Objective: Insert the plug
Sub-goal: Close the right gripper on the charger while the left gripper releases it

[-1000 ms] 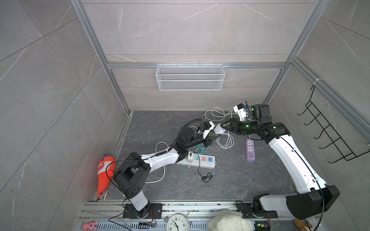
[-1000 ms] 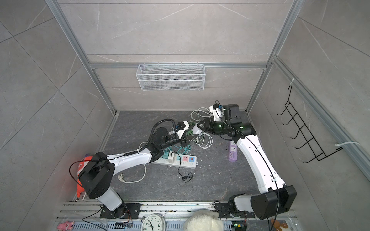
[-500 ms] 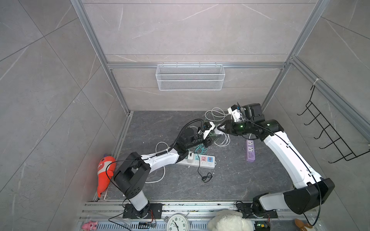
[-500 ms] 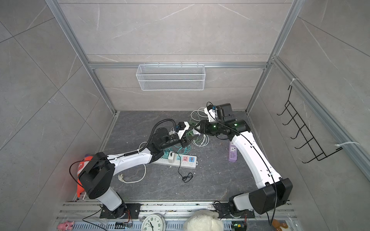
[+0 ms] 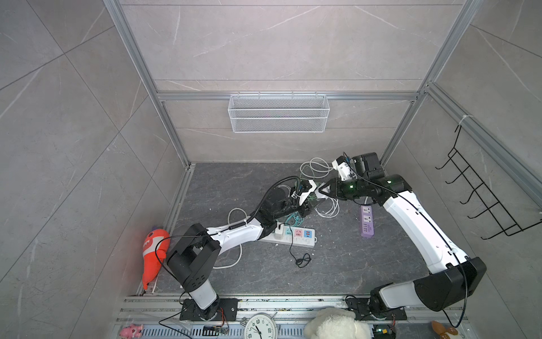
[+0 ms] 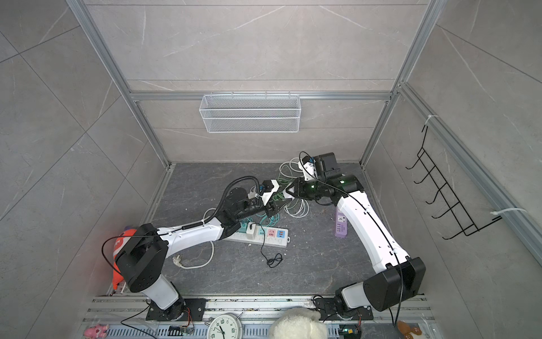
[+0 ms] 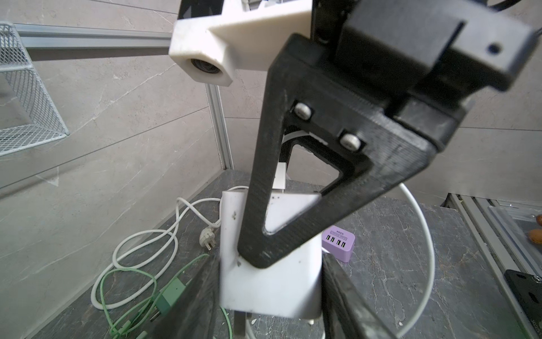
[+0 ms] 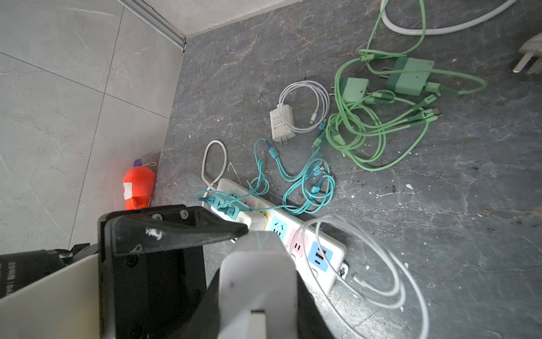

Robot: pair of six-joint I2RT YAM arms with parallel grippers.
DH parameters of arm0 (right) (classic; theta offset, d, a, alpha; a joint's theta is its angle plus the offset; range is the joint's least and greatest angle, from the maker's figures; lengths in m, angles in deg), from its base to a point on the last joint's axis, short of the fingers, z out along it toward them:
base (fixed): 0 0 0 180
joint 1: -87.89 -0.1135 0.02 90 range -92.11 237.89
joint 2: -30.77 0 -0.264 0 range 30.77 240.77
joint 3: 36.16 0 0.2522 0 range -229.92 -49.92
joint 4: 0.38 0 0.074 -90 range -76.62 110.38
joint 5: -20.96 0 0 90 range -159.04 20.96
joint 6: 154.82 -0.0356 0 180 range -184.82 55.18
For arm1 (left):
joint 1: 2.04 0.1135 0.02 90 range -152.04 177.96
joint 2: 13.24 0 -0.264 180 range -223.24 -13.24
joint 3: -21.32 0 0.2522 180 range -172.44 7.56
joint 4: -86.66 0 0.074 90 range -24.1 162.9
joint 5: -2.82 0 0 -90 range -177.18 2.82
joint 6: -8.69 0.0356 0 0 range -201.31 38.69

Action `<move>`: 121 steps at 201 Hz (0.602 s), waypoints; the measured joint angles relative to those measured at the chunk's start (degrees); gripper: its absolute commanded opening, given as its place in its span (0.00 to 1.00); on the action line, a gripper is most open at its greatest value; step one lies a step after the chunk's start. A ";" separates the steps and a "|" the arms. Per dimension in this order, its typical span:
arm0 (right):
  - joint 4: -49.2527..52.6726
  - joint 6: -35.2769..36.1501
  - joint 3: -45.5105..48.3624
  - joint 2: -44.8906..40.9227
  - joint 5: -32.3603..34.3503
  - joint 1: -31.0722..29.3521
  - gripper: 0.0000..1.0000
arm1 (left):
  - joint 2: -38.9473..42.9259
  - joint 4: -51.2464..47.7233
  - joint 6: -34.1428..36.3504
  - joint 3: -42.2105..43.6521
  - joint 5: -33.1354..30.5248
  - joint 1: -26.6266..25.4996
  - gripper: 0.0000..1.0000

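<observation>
Since one second ago the right gripper (image 5: 322, 190) has kept its fingers almost in place in both top views and has closed its jaws. Now it meets the left gripper (image 5: 309, 202) in the air. Both claws pinch the same white charger (image 7: 269, 281): the left one is about half open around its body, the right one almost fully closed on it. The power strip (image 5: 302, 239) lies at six o'clock from them. I think the danger is a pull before one claw lets go. Then the charger can twist or slip, and its hanging white cable (image 8: 381, 264) can catch.
</observation>
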 measured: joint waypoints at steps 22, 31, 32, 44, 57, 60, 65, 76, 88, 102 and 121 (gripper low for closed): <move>0.37 0.33 0.00 0.00 0.17 -0.11 0.04 | 0.55 -0.87 0.92 0.00 -1.62 -0.15 0.65; 0.44 0.37 0.00 0.00 0.35 -0.11 0.03 | 1.09 -1.46 1.64 0.00 -2.21 -0.17 0.68; 0.46 0.37 0.00 0.00 0.35 -0.11 0.03 | 1.14 -1.51 1.62 0.00 -2.27 -0.17 0.68; 0.57 0.37 -0.02 0.00 0.57 -0.07 0.03 | 2.43 -2.64 2.62 0.02 -3.21 -0.17 0.73; 0.94 0.37 -0.13 0.00 0.59 0.09 0.03 | 4.57 -4.39 3.80 0.24 -4.55 -0.17 0.75; 1.05 0.37 -0.17 0.00 0.59 0.15 0.03 | 5.03 -4.68 3.96 0.33 -4.74 -0.17 0.75; 1.18 0.37 -0.26 0.00 0.55 0.31 0.03 | 6.16 -5.44 4.59 0.50 -5.35 -0.17 0.75; 1.29 0.37 -0.35 0.00 0.39 0.72 0.02 | 8.79 -7.37 5.75 1.01 -7.06 -0.17 0.76; 1.49 0.50 -0.52 0.04 -0.57 1.36 0.02 | 12.07 -9.79 7.17 1.57 -10.08 -0.17 0.77; 2.10 1.27 -0.96 0.26 -1.75 1.90 0.02 | 15.82 -12.59 8.90 2.25 -14.29 -0.15 0.78; 3.61 2.78 -1.03 0.33 -2.25 2.05 0.02 | 20.13 -16.46 10.43 3.02 -21.38 0.04 0.79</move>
